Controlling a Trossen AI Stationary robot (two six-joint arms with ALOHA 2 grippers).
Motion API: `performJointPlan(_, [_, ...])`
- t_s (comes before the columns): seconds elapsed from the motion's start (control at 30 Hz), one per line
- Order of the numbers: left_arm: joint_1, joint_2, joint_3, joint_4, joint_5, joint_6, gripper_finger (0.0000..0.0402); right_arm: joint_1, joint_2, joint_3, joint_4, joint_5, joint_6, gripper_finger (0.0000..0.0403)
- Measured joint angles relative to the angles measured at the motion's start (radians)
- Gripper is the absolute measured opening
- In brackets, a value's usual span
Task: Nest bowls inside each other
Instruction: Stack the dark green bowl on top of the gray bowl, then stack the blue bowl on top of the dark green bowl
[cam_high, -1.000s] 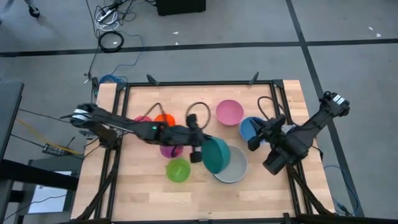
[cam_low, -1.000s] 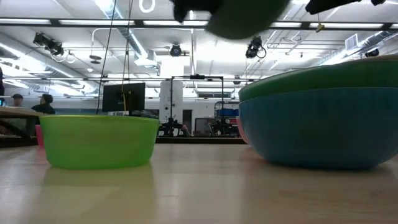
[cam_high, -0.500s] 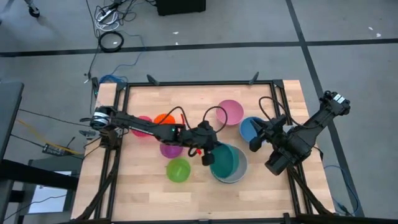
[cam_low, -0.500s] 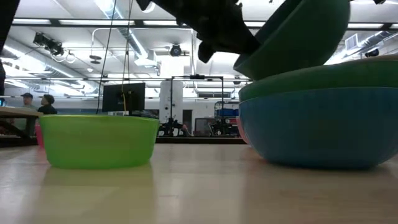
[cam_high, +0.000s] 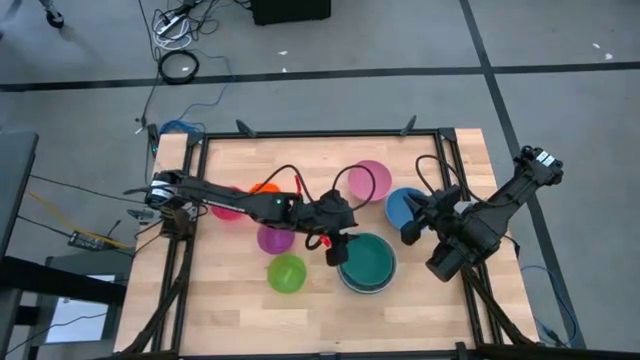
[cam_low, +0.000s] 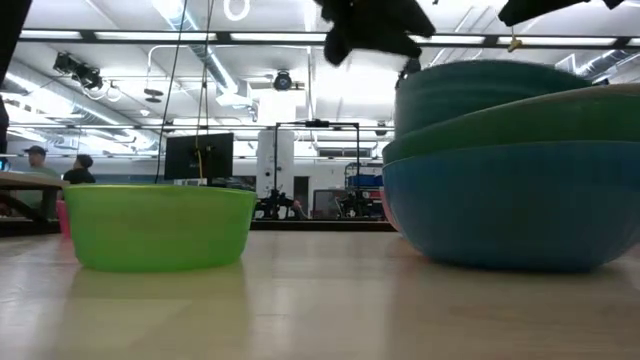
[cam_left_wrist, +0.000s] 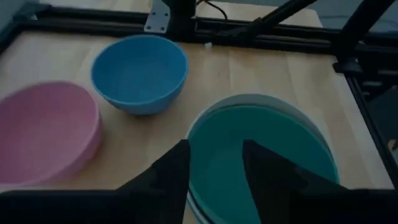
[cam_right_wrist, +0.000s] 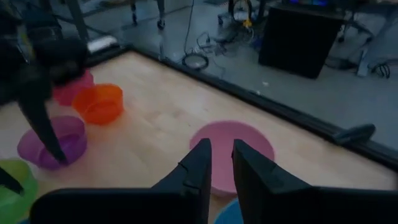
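Observation:
The teal bowl (cam_high: 368, 262) sits level inside a white-grey bowl (cam_high: 388, 283) near the table's front middle. In the low view the teal bowl (cam_low: 500, 85) tops the stack. My left gripper (cam_left_wrist: 215, 171) is open just above the teal bowl's left rim, one finger outside it and one over its hollow. My right gripper (cam_right_wrist: 222, 155) hovers at the right near the blue bowl (cam_high: 402, 207), its fingers a little apart with nothing between them. The pink bowl (cam_high: 368, 180), orange bowl (cam_high: 263, 191), magenta bowl (cam_high: 226, 206), purple bowl (cam_high: 274, 239) and lime bowl (cam_high: 287, 273) stand apart on the table. My left gripper stands astride the teal bowl's left rim (cam_left_wrist: 194, 140), slanting down from the table's left. Whether either finger touches the rim, I cannot tell. The bowl rests in the white-grey bowl on its own.
Black frame rails (cam_high: 320, 135) run along the table's edges. Bare wood lies along the near edge and at the far left. Cables loop over the left arm (cam_high: 250, 205). Beyond the table the low view shows a room with people seated far off.
My left gripper has carried the teal bowl, tipped on its side, toward the table's right edge over the white-grey bowl. The bowl has come down, turned level and now lies nested inside, and the gripper has let go of it.

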Motion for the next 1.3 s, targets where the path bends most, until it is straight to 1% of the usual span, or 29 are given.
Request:
performJointPlan(0.1, [-0.001,0.000,0.079,-0.130,-0.015,0.037,0.0157,-0.019,0.008,0.000,0.031,-0.024,-0.001,0.0054])
performJointPlan(0.17, [-0.001,0.000,0.139,-0.244,-0.031,0.068,0.0157,-0.039,0.025,0.000,0.086,-0.042,-0.038,0.0052])
performJointPlan(0.23, [-0.002,0.000,0.207,-0.358,-0.073,0.093,0.0157,-0.065,0.048,0.000,0.138,-0.082,-0.085,0.0052])
performJointPlan(0.3, [-0.005,-0.001,0.271,-0.480,-0.126,0.111,0.0157,-0.097,0.075,0.000,0.144,-0.134,-0.089,0.0052])
performJointPlan(0.37, [-0.006,-0.001,0.326,-0.599,-0.172,0.115,0.0157,-0.136,0.103,0.000,0.109,-0.201,-0.071,0.0052])
performJointPlan(0.5, [-0.006,-0.001,0.429,-0.857,-0.256,0.112,0.0157,-0.221,0.139,0.000,0.038,-0.381,-0.050,0.0052])
performJointPlan(0.6, [-0.006,-0.002,0.519,-1.055,-0.342,0.086,0.0157,-0.282,0.143,0.000,0.037,-0.522,-0.122,0.0052])
performJointPlan(0.7, [-0.006,-0.004,0.617,-1.216,-0.368,0.046,0.0157,-0.344,0.135,0.000,0.053,-0.663,-0.201,0.0054])
performJointPlan(0.77, [-0.006,-0.019,0.670,-1.245,-0.372,0.025,0.0157,-0.375,0.135,0.000,0.080,-0.722,-0.260,0.0059])
performJointPlan(0.83, [-0.012,-0.061,0.682,-1.229,-0.369,0.021,0.0157,-0.405,0.135,0.000,0.114,-0.747,-0.320,0.0065])
performJointPlan(0.93, [-0.021,-0.128,0.694,-1.219,-0.372,0.022,0.0157,-0.444,0.136,0.000,0.174,-0.754,-0.382,0.0076])
performJointPlan(1.1, [-0.020,-0.224,0.693,-1.215,-0.392,-0.025,0.0157,-0.492,0.136,0.000,0.270,-0.755,-0.458,0.0089])
performJointPlan(1.3, [-0.026,-0.299,0.693,-1.210,-0.391,-0.030,0.0157,-0.528,0.167,-0.003,0.314,-0.756,-0.502,0.0093])
